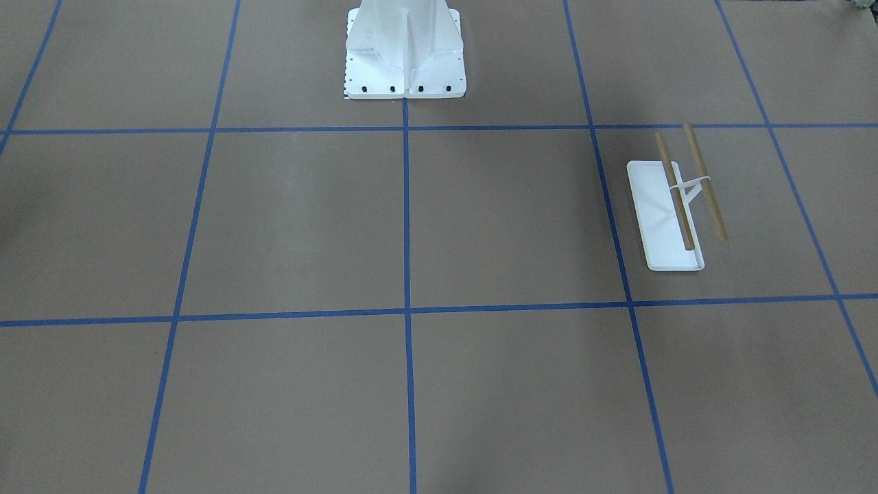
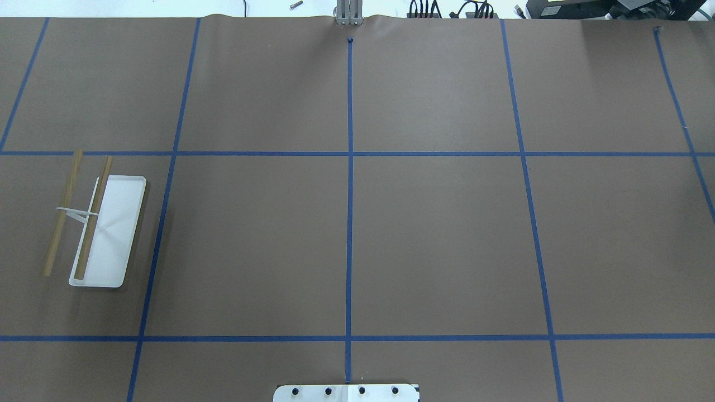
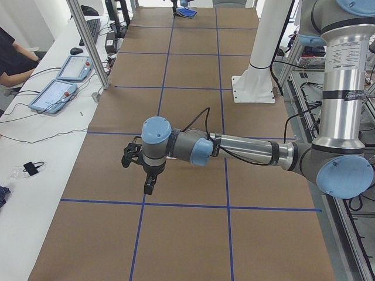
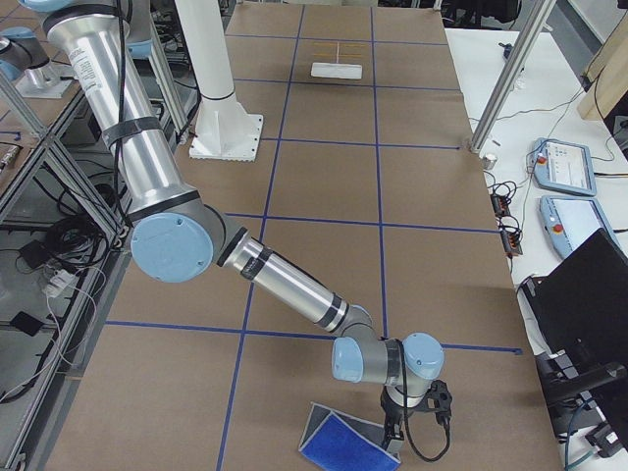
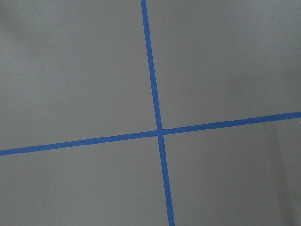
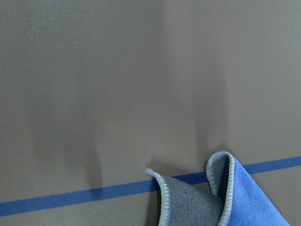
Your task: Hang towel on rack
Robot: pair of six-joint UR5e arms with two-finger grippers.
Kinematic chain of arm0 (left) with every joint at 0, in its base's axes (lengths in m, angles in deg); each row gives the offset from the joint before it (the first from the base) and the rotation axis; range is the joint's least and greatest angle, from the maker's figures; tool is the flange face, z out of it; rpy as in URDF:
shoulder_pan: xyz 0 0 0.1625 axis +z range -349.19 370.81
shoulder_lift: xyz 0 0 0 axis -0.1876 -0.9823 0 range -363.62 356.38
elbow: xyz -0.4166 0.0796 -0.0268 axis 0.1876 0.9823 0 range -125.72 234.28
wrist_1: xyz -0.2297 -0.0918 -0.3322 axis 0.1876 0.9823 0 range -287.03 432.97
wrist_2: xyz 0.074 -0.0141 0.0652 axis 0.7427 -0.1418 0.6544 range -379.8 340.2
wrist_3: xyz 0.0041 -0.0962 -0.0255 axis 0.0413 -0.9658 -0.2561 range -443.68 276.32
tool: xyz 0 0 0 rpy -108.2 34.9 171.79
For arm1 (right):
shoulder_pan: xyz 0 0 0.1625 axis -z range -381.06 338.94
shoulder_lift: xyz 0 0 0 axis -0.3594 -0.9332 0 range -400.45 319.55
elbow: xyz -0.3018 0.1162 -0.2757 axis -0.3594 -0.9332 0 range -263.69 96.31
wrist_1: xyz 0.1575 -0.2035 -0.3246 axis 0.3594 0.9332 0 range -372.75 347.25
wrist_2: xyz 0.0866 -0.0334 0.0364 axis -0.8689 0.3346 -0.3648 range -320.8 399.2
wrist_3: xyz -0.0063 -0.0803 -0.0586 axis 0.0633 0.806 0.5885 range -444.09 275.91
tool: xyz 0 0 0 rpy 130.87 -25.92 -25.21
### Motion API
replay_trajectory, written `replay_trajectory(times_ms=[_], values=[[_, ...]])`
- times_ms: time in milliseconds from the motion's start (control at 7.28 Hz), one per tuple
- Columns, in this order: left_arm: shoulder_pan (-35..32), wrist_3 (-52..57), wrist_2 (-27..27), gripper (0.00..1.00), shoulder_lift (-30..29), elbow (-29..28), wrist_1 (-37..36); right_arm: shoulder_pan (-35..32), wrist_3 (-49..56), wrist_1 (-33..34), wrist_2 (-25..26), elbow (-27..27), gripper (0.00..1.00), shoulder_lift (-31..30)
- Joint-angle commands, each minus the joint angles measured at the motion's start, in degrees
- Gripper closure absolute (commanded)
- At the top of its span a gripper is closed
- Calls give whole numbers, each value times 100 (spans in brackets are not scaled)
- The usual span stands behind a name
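The towel (image 4: 348,442) is blue with a grey underside and lies at the table's end on my right, one edge raised. The right wrist view shows its folded corner (image 6: 235,197) lifted over a blue tape line. My right gripper (image 4: 392,430) hangs at the towel's corner; I cannot tell whether it is open or shut. The rack (image 2: 106,229) stands on the table's left part, with its two wooden rods bare; it also shows in the front view (image 1: 665,213). My left gripper (image 3: 149,185) hangs above bare table away from the rack; I cannot tell its state.
The large white bolted pedestal (image 1: 405,62) stands at the robot's edge in the middle. Blue tape lines (image 5: 157,132) grid the brown table. Operator tablets (image 3: 58,88) and cables lie on the white side bench, beyond the table's far edge.
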Motion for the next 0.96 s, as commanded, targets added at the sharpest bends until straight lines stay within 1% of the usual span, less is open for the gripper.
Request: replay_trajectory(times_ms=[0,137,824], values=[[0,0,2,2,-52,-24,2,58,-4,-96,64,-58,0,8],[0,0,2,2,-52,-24,2,101,-13,-131,465,-66,0,26],[0,0,2,2,-87,-6,2,110,-4,-132,531,-137,0,-27]])
